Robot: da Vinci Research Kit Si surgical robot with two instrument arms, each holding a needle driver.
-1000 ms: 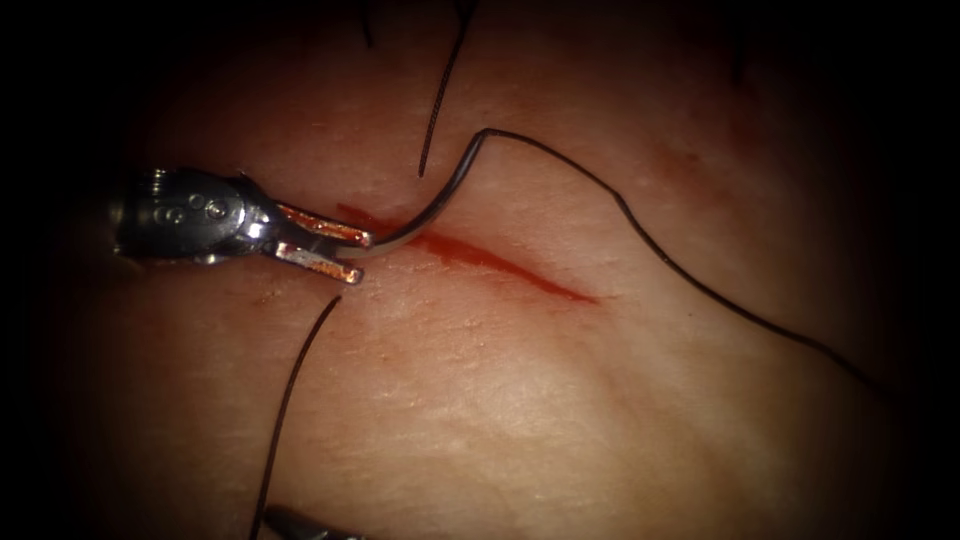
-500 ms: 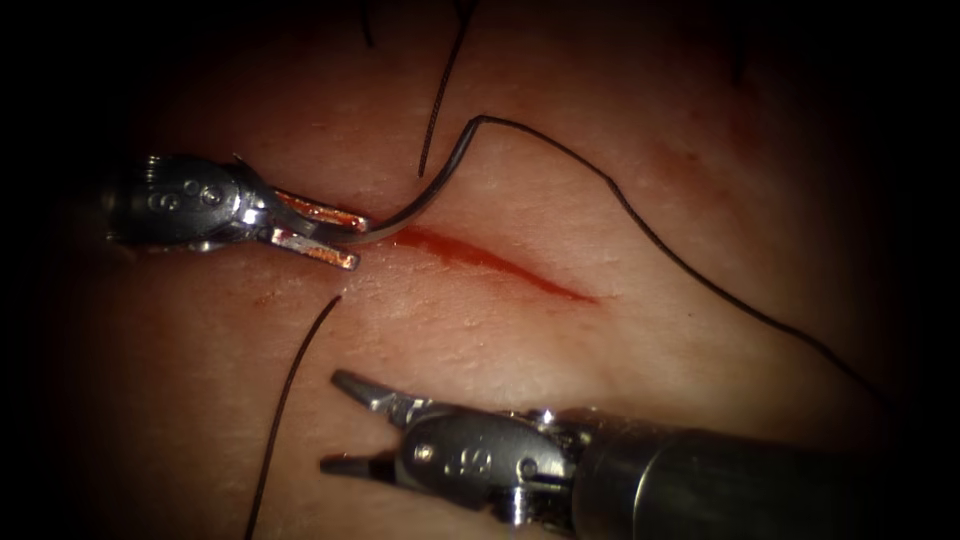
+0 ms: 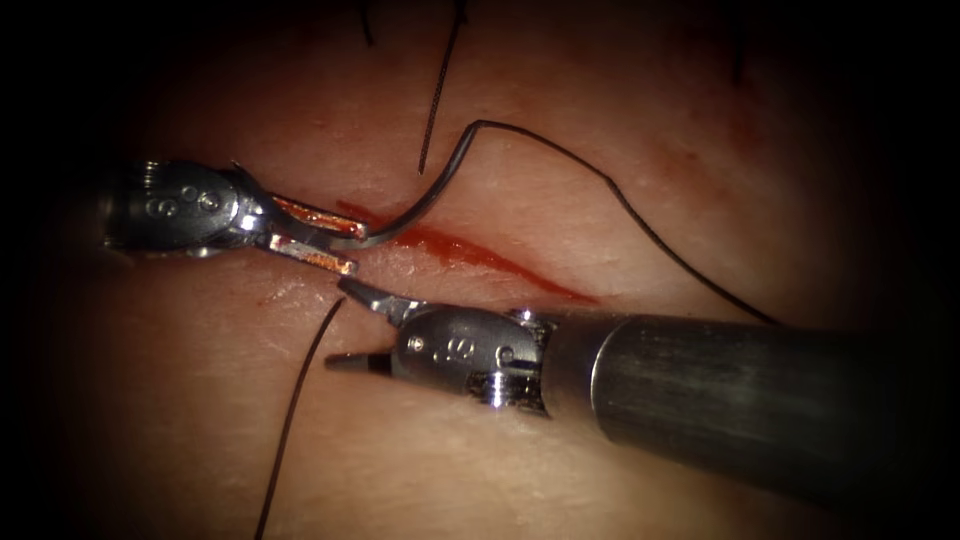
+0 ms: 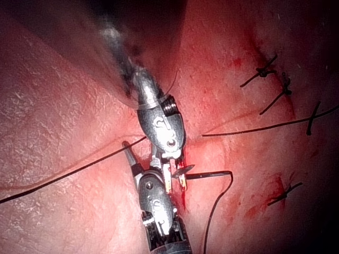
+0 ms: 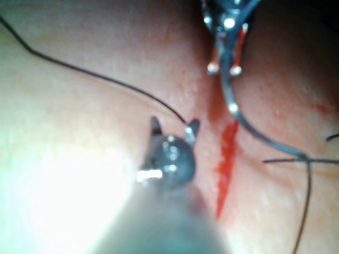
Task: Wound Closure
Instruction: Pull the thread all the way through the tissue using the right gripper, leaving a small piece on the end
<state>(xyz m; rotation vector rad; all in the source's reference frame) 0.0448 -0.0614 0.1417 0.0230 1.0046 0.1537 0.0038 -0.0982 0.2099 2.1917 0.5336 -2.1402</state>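
The tissue (image 3: pixel 520 450) has a red cut (image 3: pixel 480 258) running down to the right. My left tool (image 3: pixel 350 247) sits at the cut's left end, jaws parted around the curved needle (image 3: pixel 430 195) close to its point. The needle arches up and right over the cut, out of the tissue, and black thread (image 3: pixel 640 225) trails right from its tail. My right tool (image 3: pixel 338 323) lies just below the left tool's jaws, open and holding nothing. The right wrist view shows the open right tool (image 5: pixel 175 124), the needle (image 5: pixel 254 135) and the cut (image 5: pixel 226 159). The left wrist view shows the needle (image 4: pixel 209 173) edge-on.
A cut end of thread (image 3: pixel 438 100) lies above the needle, and another strand (image 3: pixel 295 410) runs down on the left. The right tool's shaft (image 3: pixel 720 395) crosses the tissue below the cut. Several tied stitches (image 4: pixel 265 71) lie to one side in the left wrist view.
My right tool came in from the lower right and rose with open jaws to just below the left tool's jaws. The left tool and needle barely shifted.
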